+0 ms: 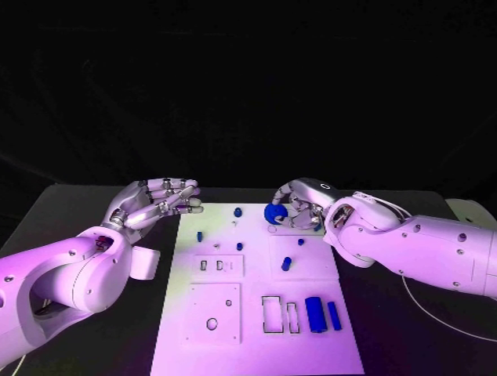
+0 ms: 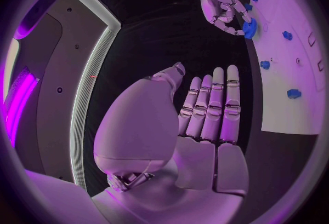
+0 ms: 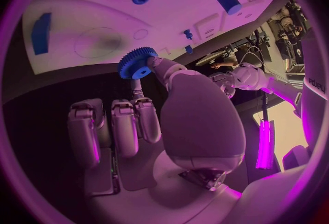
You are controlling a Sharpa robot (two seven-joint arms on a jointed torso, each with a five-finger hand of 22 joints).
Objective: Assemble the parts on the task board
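The white task board (image 1: pixel 260 345) lies in the middle of the black table. My right hand (image 1: pixel 302 202) hovers over the board's far edge and pinches a blue gear (image 1: pixel 277 213) between thumb and finger. In the right wrist view the gear (image 3: pixel 136 63) sits just off the board (image 3: pixel 82 16), near a round recess. My left hand (image 1: pixel 158 200) is held above the table beside the board's far left corner, holding nothing, fingers (image 2: pixel 214 103) stretched out. Small blue pegs (image 1: pixel 286 264) stand on the board, and a blue block (image 1: pixel 314 313) and a blue rod (image 1: pixel 333 315) lie at its near right.
Rectangular slots (image 1: pixel 219 265) and a plate with a hole (image 1: pixel 212 312) are on the board's left half, open frames (image 1: pixel 272 314) beside the blue block. A thin cable (image 1: pixel 429 307) runs over the table on the right, and a pale object (image 1: pixel 470 211) sits at the far right edge.
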